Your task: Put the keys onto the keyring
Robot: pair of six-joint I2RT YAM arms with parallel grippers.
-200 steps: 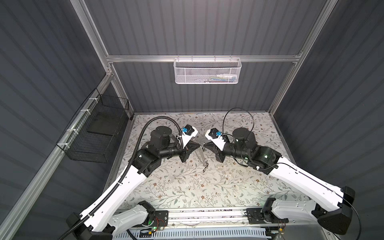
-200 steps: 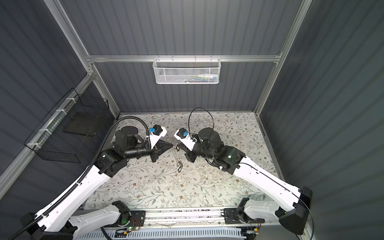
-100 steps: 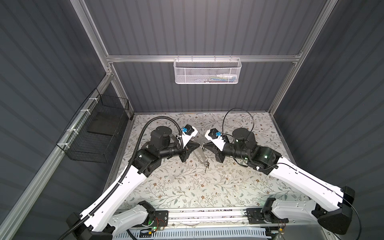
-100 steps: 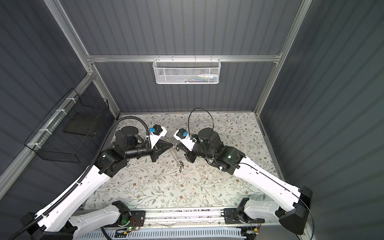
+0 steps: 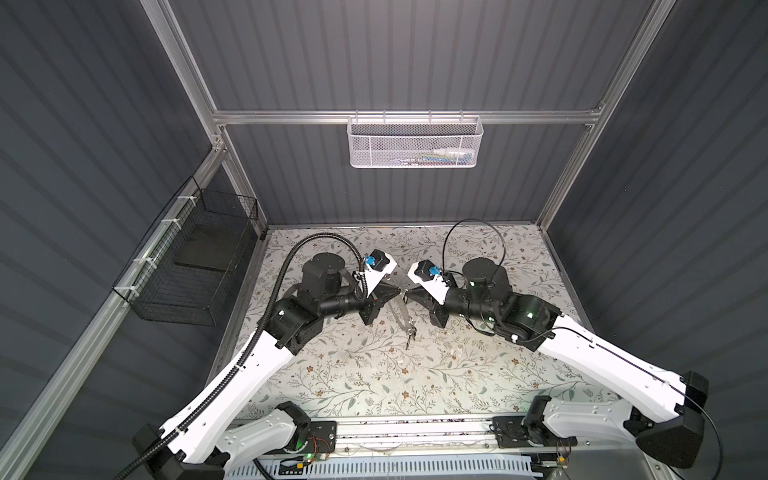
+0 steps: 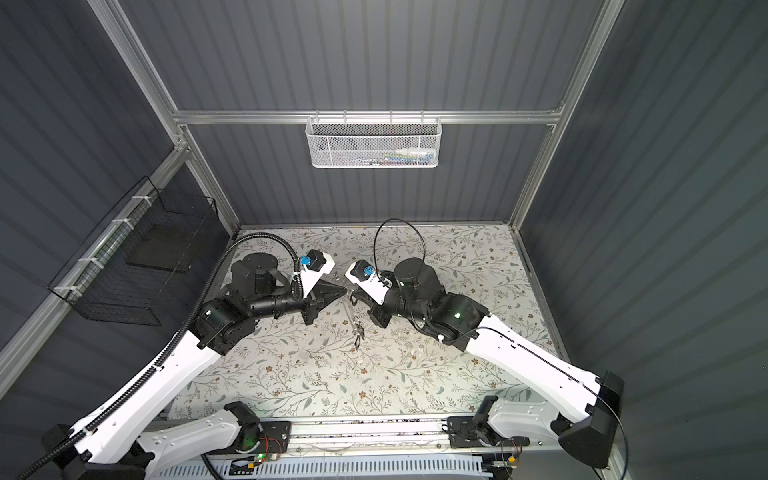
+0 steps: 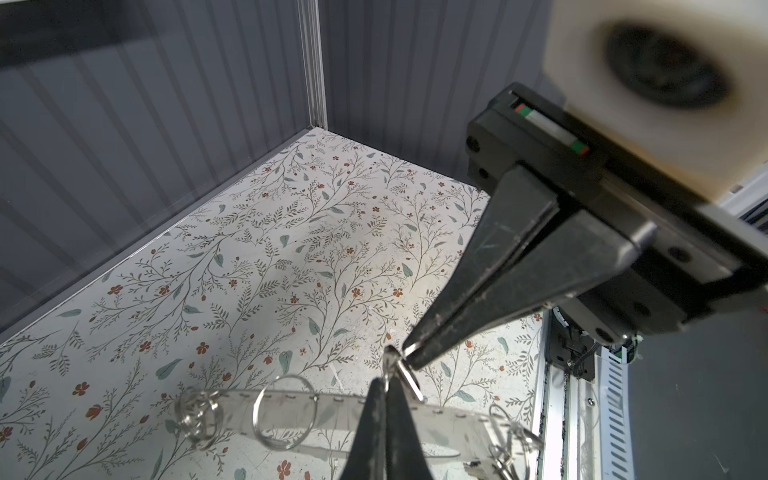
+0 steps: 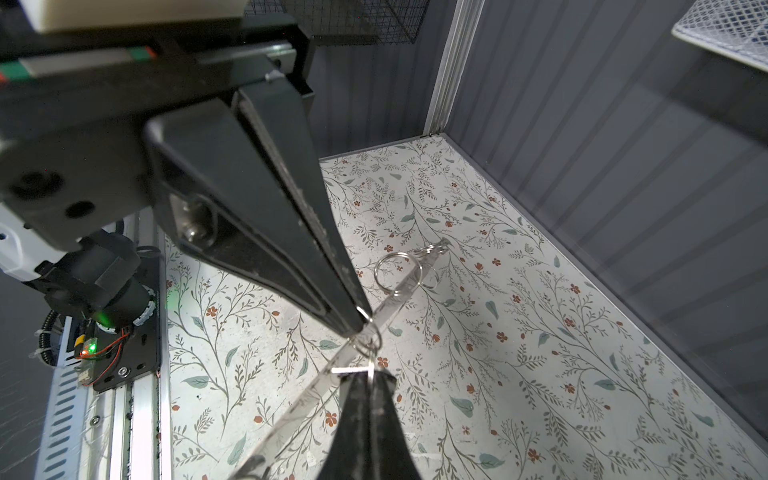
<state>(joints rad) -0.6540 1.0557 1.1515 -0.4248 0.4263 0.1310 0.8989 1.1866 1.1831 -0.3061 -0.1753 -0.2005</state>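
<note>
Dark ribbed walls (image 5: 395, 54) surround a floral-patterned table (image 5: 374, 374) with aluminium framing (image 5: 291, 117).

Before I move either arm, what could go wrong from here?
1. The left gripper and right gripper seem to pinch the same small split ring by their very tips. A slip would likely drop the keyring, which hangs above the table.
2. The tips nearly touch, so an uneven pull may knock them together or twist the ring free.
3. Loose rings dangle along the keyring and could snag.
</note>
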